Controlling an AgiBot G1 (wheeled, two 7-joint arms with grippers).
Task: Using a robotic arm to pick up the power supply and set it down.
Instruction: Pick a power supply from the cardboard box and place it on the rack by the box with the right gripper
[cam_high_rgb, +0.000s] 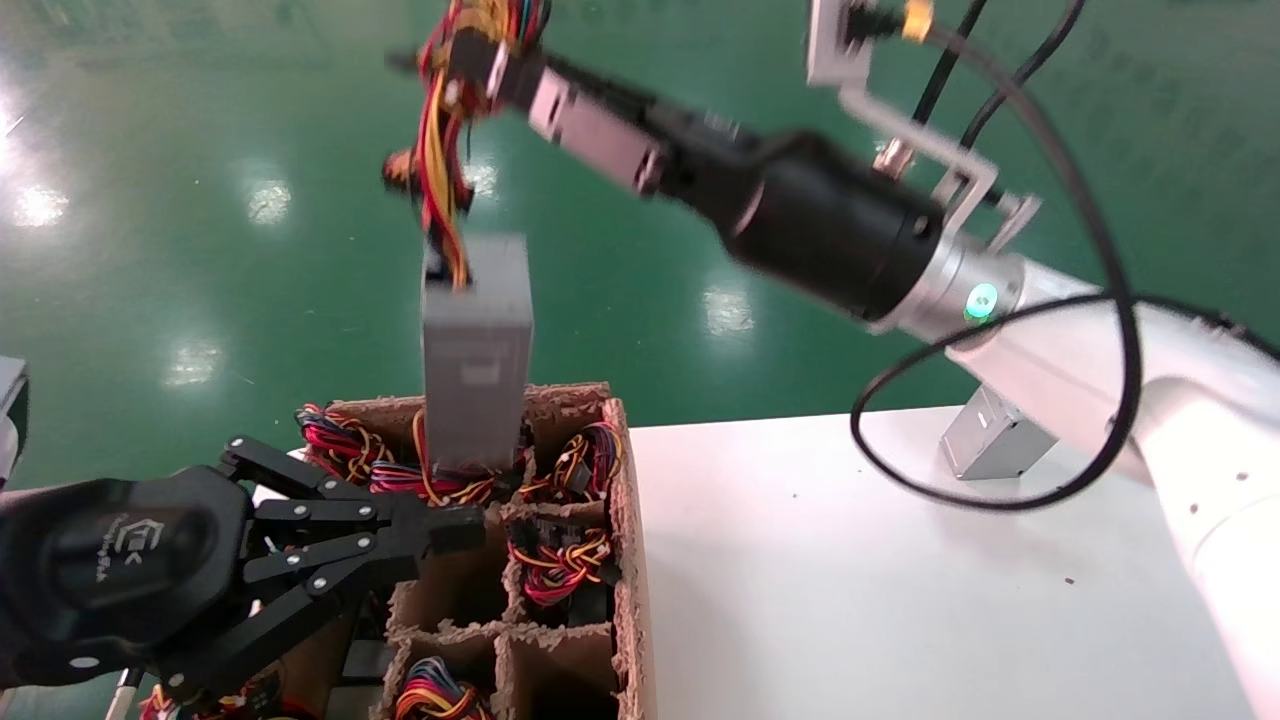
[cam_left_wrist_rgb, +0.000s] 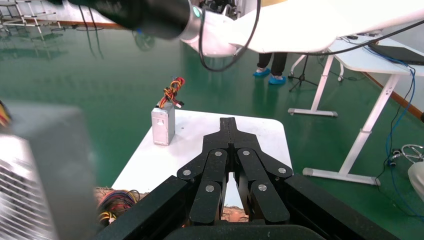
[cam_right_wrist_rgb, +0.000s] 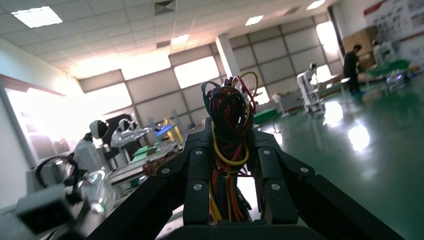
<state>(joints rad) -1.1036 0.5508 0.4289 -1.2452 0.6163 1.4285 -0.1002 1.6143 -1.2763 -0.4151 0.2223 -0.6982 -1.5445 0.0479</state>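
The robotic arm — the right one — reaches up and leftward, its right pincer clamped high on a wire bundle, while the left pincer rests low, fingers pressed together — idle.

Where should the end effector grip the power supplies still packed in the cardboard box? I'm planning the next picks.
By the wire bundle, from above. The divided cardboard box walls in each body, so only the wires show at the top. The right end effector is shut on the wires of the power supply that hangs over the box.
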